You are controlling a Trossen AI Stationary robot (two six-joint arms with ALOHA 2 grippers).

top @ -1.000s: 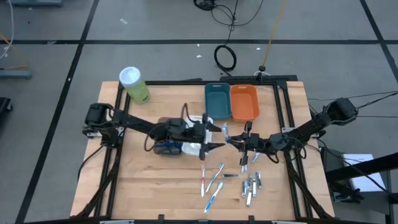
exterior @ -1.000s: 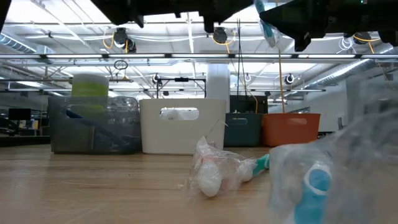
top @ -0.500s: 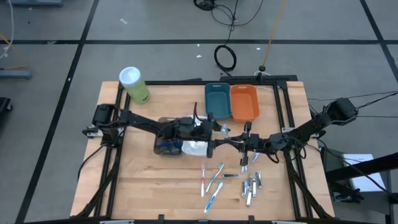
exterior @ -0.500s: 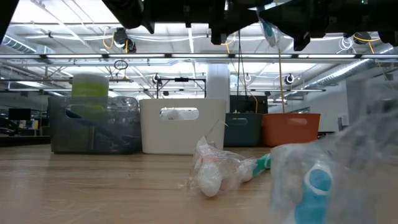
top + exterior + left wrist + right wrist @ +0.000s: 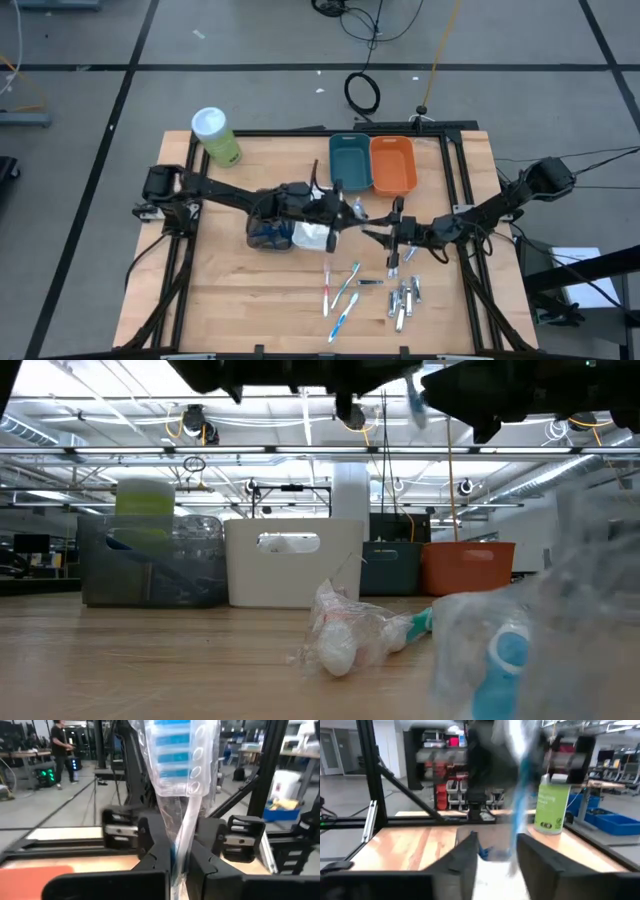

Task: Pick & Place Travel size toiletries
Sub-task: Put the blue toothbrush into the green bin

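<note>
Toothbrush in its clear wrapper: state its location. (Operator)

Held in the air above the middle of the table, between the two arms and in front of the teal bin. (Technician)

Which gripper has it? (Operator)

The left gripper. In the left wrist view its fingers are pinched tight on the wrapped handle, and the toothbrush rises out of the left gripper with the bristle head farthest from the fingertips. (Technician)

And the right gripper? (Operator)

Just beside the left one, facing it. In the right wrist view the jaws of the right gripper stand apart, wider than the toothbrush, which shows between them as a blur. No contact is visible. (Technician)

Long axis? (Operator)

Near upright, slightly tilted in the low view. In my judgement, the right arm should draw straight back and clear the handle before the left carries it to a bin. (Technician)
</note>
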